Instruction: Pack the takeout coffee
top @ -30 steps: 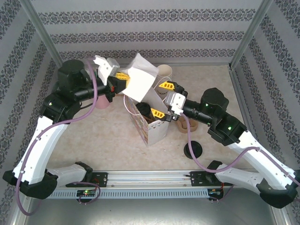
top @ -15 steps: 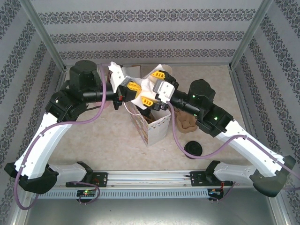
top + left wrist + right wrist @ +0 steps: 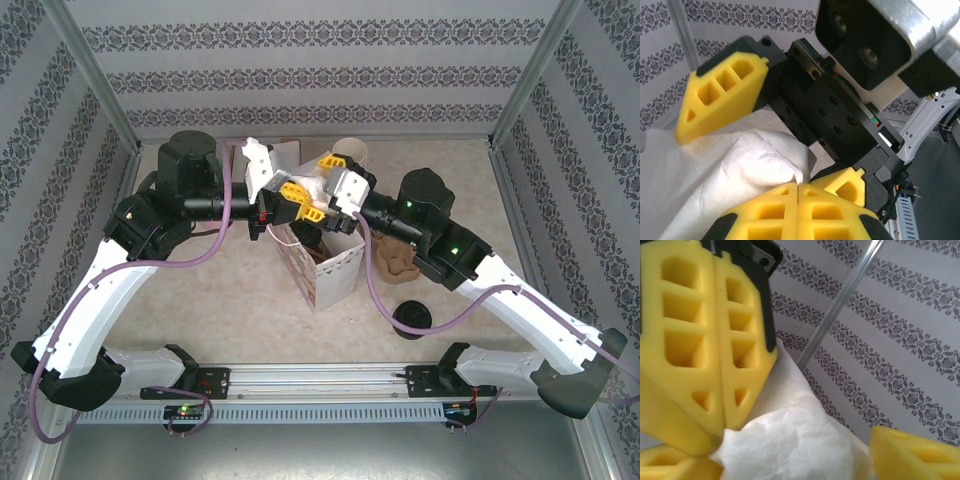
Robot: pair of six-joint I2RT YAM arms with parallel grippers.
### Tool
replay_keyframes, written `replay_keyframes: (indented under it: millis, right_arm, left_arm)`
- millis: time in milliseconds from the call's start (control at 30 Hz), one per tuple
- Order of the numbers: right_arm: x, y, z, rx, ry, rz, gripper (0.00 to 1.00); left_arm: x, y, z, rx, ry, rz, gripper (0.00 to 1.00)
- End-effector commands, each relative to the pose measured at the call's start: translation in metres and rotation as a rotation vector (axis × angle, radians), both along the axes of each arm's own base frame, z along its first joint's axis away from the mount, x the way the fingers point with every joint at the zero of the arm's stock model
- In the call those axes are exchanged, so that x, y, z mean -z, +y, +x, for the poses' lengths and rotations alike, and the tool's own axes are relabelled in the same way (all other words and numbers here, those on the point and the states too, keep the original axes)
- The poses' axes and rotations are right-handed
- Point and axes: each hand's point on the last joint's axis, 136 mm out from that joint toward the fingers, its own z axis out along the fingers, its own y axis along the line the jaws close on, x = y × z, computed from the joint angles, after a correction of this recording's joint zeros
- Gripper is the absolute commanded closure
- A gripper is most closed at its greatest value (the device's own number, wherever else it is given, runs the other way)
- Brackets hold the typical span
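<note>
Left hand (image 3: 296, 193) is clamped shut on a crumpled sheet of white paper (image 3: 330, 275) at centre frame, apparently bunching it up above the open bag. Right hand (image 3: 321, 187) meets it from the right, its yellow fingers (image 3: 912, 452) spread either side of the same paper and gripping nothing, probably placed to pinch it. Just below both hands, a dark shape inside the bag looks like the coffee (image 3: 312, 236), largely hidden. One loose lid (image 3: 412, 318) lies on the table (image 3: 200, 300), lower right, well apart.
</note>
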Motion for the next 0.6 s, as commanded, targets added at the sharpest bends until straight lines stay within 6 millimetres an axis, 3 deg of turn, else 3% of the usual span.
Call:
replay_keyframes:
  millis: [0, 133, 300, 333, 467, 567]
  right_arm:
    - [-0.005, 0.002, -0.008, -0.051, -0.008, 0.032, 0.41]
    - [-0.003, 0.001, -0.010, -0.058, -0.011, 0.031, 0.52]
    - [-0.004, -0.002, -0.014, -0.060, -0.008, 0.040, 0.78]
    - [-0.005, -0.003, -0.015, -0.059, -0.006, 0.046, 0.83]
    - [0.001, -0.010, -0.012, -0.021, 0.056, 0.060, 0.91]
    - [0.008, -0.018, -0.005, 0.047, 0.170, 0.094, 0.93]
  left_arm:
    - [-0.013, -0.005, -0.012, 0.053, -0.031, -0.050, 1.00]
    - [-0.017, -0.006, -0.013, 0.053, -0.034, -0.064, 1.00]
    - [-0.019, -0.005, -0.011, 0.039, -0.036, -0.074, 1.00]
    - [-0.019, -0.005, -0.010, 0.029, -0.039, -0.077, 0.91]
    - [-0.023, 0.004, 0.000, -0.066, -0.064, -0.106, 0.34]
    - [-0.027, 0.018, 0.014, -0.203, -0.078, -0.144, 0.25]
